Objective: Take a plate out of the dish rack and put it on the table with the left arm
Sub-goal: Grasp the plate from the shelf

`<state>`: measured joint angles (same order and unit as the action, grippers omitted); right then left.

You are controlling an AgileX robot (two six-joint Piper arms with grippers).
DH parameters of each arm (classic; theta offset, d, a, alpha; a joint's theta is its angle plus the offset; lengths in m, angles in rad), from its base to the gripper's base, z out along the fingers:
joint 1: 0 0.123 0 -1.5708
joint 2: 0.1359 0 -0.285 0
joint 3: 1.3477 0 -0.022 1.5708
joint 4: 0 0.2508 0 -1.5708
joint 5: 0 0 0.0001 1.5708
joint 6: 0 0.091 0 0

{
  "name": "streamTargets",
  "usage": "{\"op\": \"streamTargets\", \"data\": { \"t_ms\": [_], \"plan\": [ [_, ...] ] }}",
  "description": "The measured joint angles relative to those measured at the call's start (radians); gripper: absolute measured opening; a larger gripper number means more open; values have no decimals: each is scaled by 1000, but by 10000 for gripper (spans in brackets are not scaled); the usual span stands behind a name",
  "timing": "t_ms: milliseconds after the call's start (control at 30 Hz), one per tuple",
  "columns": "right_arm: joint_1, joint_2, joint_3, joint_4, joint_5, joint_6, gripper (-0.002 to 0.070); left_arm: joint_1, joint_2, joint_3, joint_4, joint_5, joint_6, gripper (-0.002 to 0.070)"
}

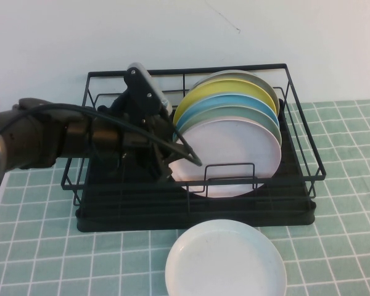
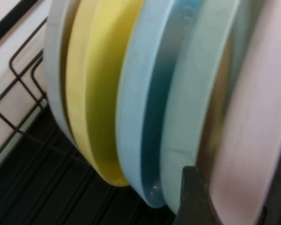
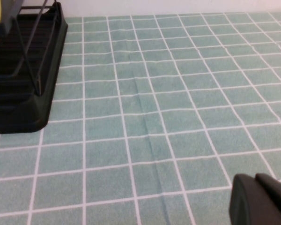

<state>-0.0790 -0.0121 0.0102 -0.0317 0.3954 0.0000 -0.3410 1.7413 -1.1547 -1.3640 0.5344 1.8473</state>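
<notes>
The pale pink-lilac plate [image 1: 234, 154] stands upright at the front of a row of plates in the black wire dish rack [image 1: 197, 209]. Behind it stand pale green, blue, yellow and grey plates. My left arm reaches into the rack from the left. My left gripper [image 1: 185, 169] is open with its jaws astride the pink plate's left rim. In the left wrist view one finger [image 2: 193, 199] sits between the pale green plate [image 2: 192, 108] and the pink plate [image 2: 253, 131]. My right gripper [image 3: 262, 201] is shut and empty, low over the green tiled table [image 3: 168, 93].
A white plate [image 1: 225, 262] lies flat on the table [image 1: 345, 246] just in front of the rack. The rack's right end [image 3: 23, 70] shows in the right wrist view. A white wall stands behind the rack.
</notes>
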Motion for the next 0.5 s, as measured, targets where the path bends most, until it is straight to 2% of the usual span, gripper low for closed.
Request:
{"op": "streamTargets", "data": {
  "t_ms": [500],
  "plan": [
    [0,0,0,0,0,0,-2,-9,55,-11,-109,-21,20,394]
  ]
}}
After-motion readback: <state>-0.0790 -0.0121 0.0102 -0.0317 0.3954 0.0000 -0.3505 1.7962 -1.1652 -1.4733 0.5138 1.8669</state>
